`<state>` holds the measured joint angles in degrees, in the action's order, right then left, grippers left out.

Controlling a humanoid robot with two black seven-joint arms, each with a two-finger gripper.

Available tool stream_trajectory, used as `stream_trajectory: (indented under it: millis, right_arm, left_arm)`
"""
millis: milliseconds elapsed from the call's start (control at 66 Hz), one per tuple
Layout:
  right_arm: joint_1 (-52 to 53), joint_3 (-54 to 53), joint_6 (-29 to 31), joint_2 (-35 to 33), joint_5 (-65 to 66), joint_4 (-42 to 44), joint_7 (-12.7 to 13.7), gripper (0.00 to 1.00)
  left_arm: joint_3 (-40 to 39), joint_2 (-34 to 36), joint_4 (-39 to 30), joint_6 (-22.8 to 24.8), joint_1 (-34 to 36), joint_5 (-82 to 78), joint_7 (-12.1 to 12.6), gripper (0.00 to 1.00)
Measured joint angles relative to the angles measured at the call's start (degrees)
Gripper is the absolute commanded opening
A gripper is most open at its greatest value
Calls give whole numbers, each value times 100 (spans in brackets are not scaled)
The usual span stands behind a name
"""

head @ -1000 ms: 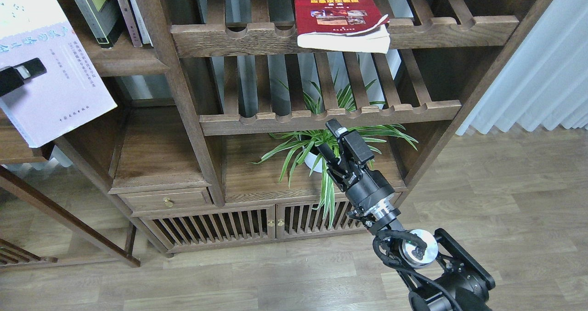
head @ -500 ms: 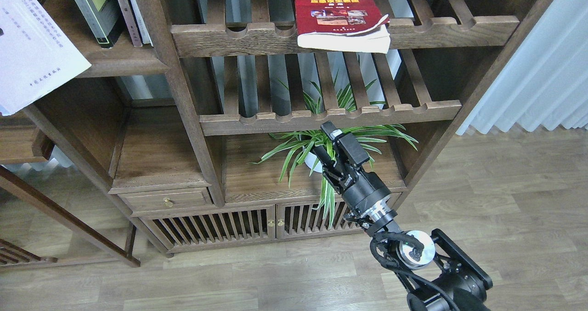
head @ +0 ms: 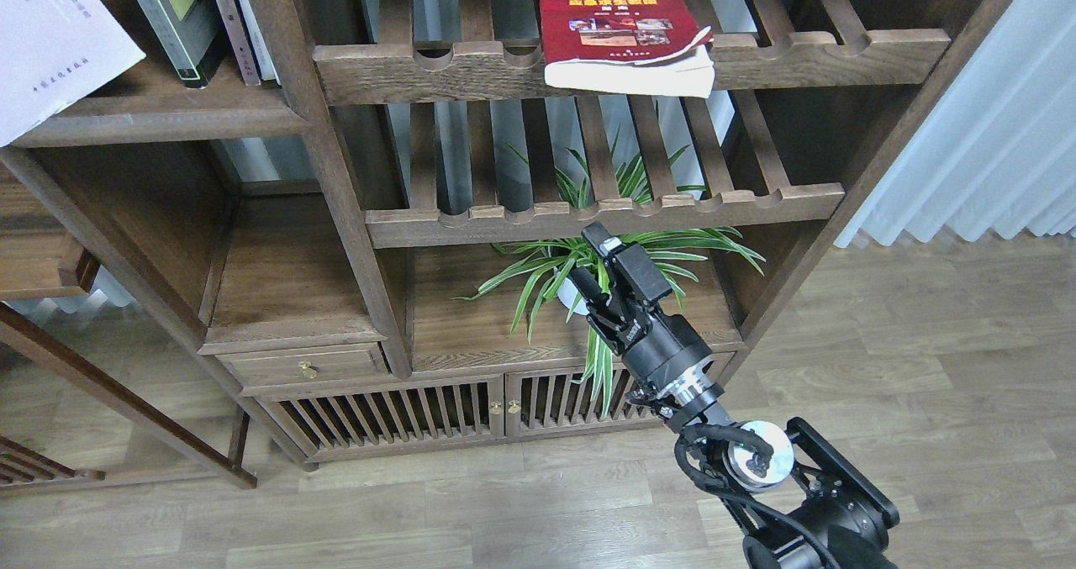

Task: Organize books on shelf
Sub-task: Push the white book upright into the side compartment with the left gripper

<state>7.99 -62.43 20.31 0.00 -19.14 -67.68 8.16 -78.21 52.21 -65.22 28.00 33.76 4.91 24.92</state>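
The pale lavender-white book hangs tilted at the top left, partly out of frame, its lower corner over the dark-brown shelf. What holds it is out of view, as is my left gripper. The black-edged book with the yellow-green cover stands leaning on that shelf beside other upright books. The thick red book lies flat on the upper slatted rack, overhanging its front rail. My right gripper is open and empty, low in front of the plant, far below the red book.
A potted spider plant stands in the compartment right behind my right gripper. A second slatted rack runs just above it. A drawer and slatted cabinet doors are below. White curtain hangs at the right.
The lavender-white book has moved up and to the left, and the left gripper on it has left the view. My right gripper has drifted slightly left.
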Motion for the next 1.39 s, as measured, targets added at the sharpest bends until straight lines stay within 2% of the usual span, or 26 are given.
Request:
stream_trajectory:
  millis: [530,788,1121,1227,1333,1348,1394]
  right_arm:
    - [-4,128,0,0,68,0,-3,98]
    - [-33,196,8,0,70,0,-7,98]
    - [-36,212,17,0,70,0,-7,98]
    - [-36,213,17,0,69,0,-7,98]
    - [-36,257,25,0,69,0,-5,98]
    - [-35,294,37,0,69,0,-4,98]
    - [-35,312,40,0,69,0,-4,98]
  left_arm:
    - [-440,-625,245,0,208,-1109,-22,0]
    - [-495,-1149,262,0,477,-1798,-48,0]
    - [-527,-1311,380,0,610,-2270,-106,0]
    - [-527,-1402,386,0,686,-2511,-257,0]
    - [-527,-1545,387,0,754,-2791,-543,0]
    - [-524,-1617,387,0,775,-2919,-678,0]
    - [-513,-1649,387,0,782,-2998,-751,0]
